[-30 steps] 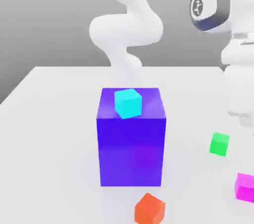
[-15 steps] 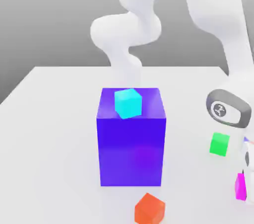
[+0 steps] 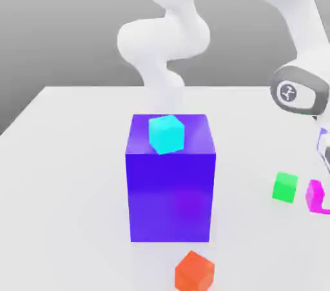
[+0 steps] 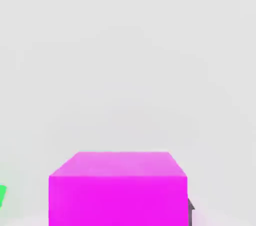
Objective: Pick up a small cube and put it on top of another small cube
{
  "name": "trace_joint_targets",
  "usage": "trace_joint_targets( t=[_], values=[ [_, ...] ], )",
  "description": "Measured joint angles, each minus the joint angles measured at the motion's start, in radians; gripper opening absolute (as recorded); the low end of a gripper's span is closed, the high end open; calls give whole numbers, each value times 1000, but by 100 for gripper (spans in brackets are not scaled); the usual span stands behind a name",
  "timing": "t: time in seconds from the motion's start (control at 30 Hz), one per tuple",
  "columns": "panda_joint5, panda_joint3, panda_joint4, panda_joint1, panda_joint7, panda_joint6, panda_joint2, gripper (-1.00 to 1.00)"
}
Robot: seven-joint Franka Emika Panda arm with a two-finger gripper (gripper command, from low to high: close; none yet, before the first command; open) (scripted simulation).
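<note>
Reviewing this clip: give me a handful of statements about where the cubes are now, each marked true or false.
1. The cyan cube sits on top of the big blue-violet block. True.
2. The magenta cube sits on top of the green cube. False: it is beside the green cube, toward the exterior view's right.
3. The orange cube lies on the table in front of the big block. True.
4. The green cube sits on top of the big block. False: it is on the table, apart from the block.
</note>
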Motion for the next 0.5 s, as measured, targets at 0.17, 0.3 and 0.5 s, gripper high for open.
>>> trace_joint_targets(
  t=[0.17, 0.3, 0.5],
  values=[
    [138, 46, -178, 103, -198, -2, -190, -100],
    [125, 48, -233, 115, -221, 78, -164, -100],
    [-30, -9, -228, 136, -113, 206, -23, 100]
  ],
)
